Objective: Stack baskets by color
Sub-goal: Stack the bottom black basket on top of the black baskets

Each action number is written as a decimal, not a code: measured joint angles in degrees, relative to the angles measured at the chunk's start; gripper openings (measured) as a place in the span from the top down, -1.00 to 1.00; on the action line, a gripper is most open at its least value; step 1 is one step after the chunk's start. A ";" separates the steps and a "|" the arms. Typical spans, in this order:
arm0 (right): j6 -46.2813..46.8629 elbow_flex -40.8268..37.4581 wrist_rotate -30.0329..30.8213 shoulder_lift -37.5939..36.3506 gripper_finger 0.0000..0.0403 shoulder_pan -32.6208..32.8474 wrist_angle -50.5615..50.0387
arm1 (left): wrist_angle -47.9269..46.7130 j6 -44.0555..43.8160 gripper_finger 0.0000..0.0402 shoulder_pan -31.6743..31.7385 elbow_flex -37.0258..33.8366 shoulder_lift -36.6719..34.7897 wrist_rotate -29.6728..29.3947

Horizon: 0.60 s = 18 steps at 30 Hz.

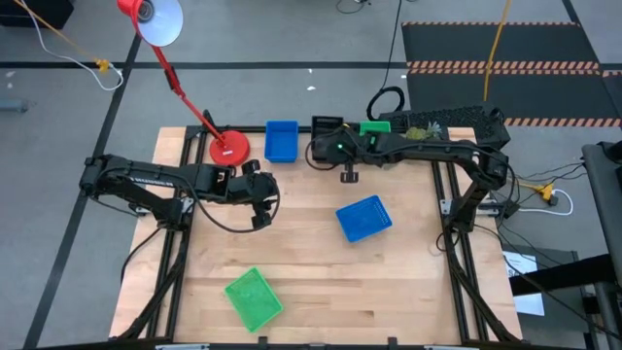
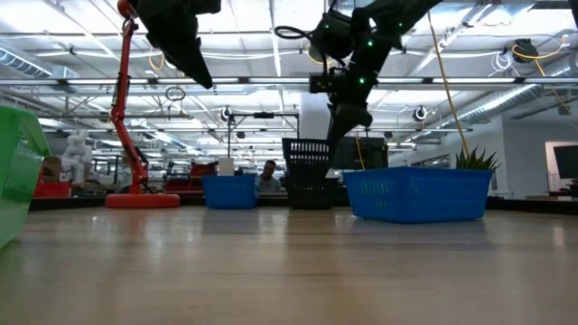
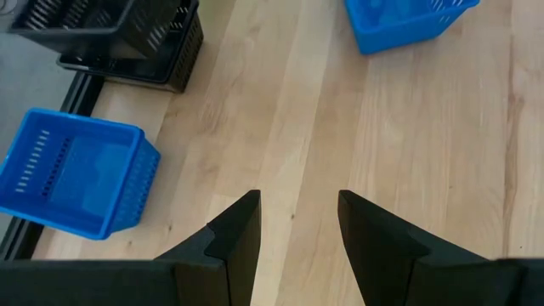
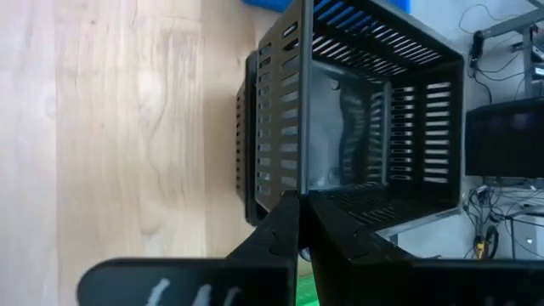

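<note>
A: We look down on the table. Where do the baskets lie relative to our two grippers?

B: The right gripper (image 1: 349, 175) hangs just in front of the black basket stack (image 1: 327, 128) at the table's far edge. In the right wrist view the upper black basket (image 4: 357, 110) sits tilted in the one beneath it, not yet nested flat, and the fingertips stand at its near wall. A green basket (image 1: 376, 127) lies just beyond, under the right arm.

A: And the blue ones?

B: One blue basket (image 1: 282, 141) rests at the far edge, between the red lamp base (image 1: 229, 149) and the black stack. A second blue basket (image 1: 364, 218) lies mid-table, turned askew, its long axis running slantwise. The left gripper (image 1: 260, 220) hovers over bare wood to the left of it; we judge the left arm about as near as the right to the far-edge blue basket, and the right the nearer to the askew one.

A: How do the hands stand?

B: The left gripper's fingers (image 3: 238, 234) are parted to a moderate gap with only tabletop showing between them; it holds nothing. The right gripper (image 4: 299, 212) has its fingers pressed together, and the upper black basket's rim is pinched between them.

A: The remaining basket?

B: A lone green basket (image 1: 254, 297) lies near the front edge, well apart from both grippers.
</note>
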 joint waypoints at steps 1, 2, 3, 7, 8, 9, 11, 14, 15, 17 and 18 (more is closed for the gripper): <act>-0.08 -0.66 -0.14 0.00 0.98 -0.18 0.67 | 0.09 0.00 0.21 0.00 0.00 0.00 -0.01; -0.20 -1.16 -0.15 0.00 0.98 -0.22 1.04 | 0.20 0.00 0.21 0.00 0.00 0.00 -0.01; -0.22 -1.57 -0.15 0.00 0.98 -0.22 1.51 | 0.29 0.04 0.21 0.00 0.00 0.00 0.00; -0.22 -2.73 -0.15 0.00 0.98 -0.22 2.29 | 1.06 0.79 0.21 0.00 0.00 0.00 0.00; -0.22 -3.07 -0.15 0.00 0.98 -0.22 2.32 | 1.15 0.90 0.21 0.00 0.00 0.00 0.00; -0.23 -3.55 -0.15 0.00 0.98 -0.24 2.68 | 1.37 0.92 0.21 0.00 0.00 0.00 0.00; -0.31 -4.60 -0.10 0.00 0.98 -0.25 4.33 | 1.97 0.96 0.21 0.00 0.00 0.00 0.00; -0.51 -6.29 -0.13 -0.04 0.98 -0.26 6.97 | 2.32 1.05 0.21 0.00 0.00 0.00 0.00; -0.59 -6.78 -0.13 -0.04 0.98 -0.26 7.82 | 2.29 1.05 0.21 0.00 0.00 0.00 0.00; -1.24 -7.69 -0.13 -0.04 0.98 -0.26 9.35 | 2.29 1.05 0.21 0.00 0.00 0.00 0.01; -1.46 -8.04 -0.11 -0.04 0.98 -0.28 9.87 | 2.29 1.05 0.21 0.00 0.00 0.00 0.01</act>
